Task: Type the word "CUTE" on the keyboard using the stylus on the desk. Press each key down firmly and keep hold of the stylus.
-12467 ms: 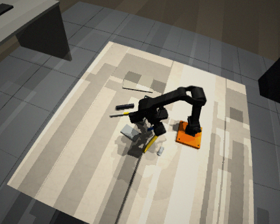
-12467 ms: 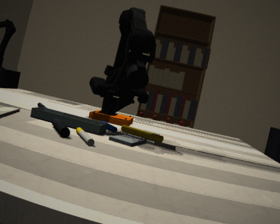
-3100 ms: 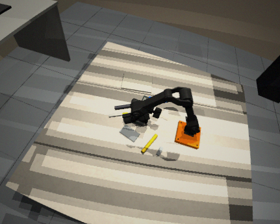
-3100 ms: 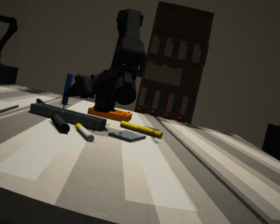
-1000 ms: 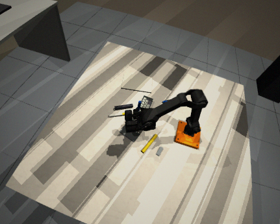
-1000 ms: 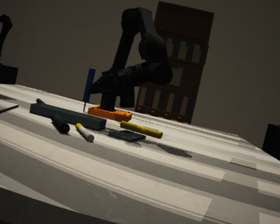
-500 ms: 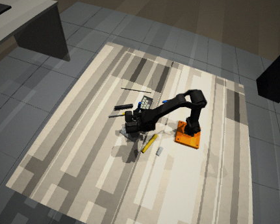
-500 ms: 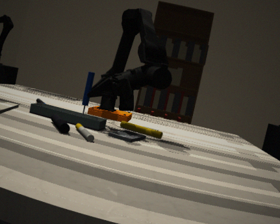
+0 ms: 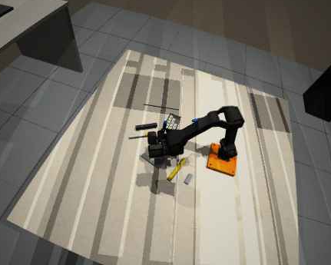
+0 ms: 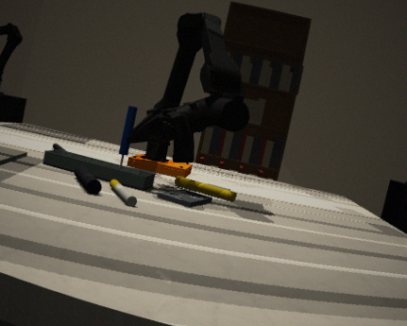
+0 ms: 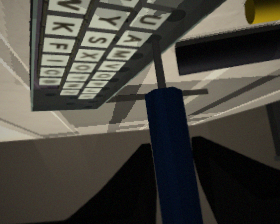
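Gripper (image 11: 172,165) closed narrowly on the blue stylus (image 11: 172,150), held upright. Thin tip down at the edge of the keyboard (image 11: 85,45), by the key row ending in U and A. Beside the keyboard on the striped mat (image 10: 222,262): black cylinder (image 10: 85,179), white-and-yellow marker (image 10: 124,192), yellow marker (image 10: 205,188).

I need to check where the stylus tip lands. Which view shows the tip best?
The wrist view: the blue stylus runs up to its thin tip at the keyboard edge. The exterior view shows it upright; the top view shows only a blue speck.
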`<state>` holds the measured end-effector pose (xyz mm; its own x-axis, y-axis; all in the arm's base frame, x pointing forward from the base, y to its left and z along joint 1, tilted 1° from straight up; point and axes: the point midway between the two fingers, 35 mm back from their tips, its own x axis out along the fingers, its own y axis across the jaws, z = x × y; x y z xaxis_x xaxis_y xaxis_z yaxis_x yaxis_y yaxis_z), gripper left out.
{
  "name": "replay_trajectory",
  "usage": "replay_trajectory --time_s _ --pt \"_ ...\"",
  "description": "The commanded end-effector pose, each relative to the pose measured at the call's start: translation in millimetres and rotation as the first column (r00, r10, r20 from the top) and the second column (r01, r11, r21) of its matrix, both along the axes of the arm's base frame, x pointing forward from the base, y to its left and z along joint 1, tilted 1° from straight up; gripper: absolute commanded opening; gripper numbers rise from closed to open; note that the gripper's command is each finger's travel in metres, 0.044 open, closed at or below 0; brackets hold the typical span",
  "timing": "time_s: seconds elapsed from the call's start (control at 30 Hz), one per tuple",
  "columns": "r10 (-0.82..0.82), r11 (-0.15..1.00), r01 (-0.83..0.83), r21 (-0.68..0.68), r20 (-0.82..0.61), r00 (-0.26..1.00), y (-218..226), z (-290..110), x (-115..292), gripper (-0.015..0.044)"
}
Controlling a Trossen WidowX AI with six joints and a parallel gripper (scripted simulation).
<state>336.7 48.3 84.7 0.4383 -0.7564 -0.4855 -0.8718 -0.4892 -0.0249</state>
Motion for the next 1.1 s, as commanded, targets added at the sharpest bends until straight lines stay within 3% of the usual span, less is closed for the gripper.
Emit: replay_trajectory --time_s 0.0,1.07 --pt "0.001 1.000 -0.001 -0.004 0.000 1.000 0 -3 0 0.0081" --pt "0.001 1.000 -0.001 -0.004 0.000 1.000 0 -15 0 0.0081"
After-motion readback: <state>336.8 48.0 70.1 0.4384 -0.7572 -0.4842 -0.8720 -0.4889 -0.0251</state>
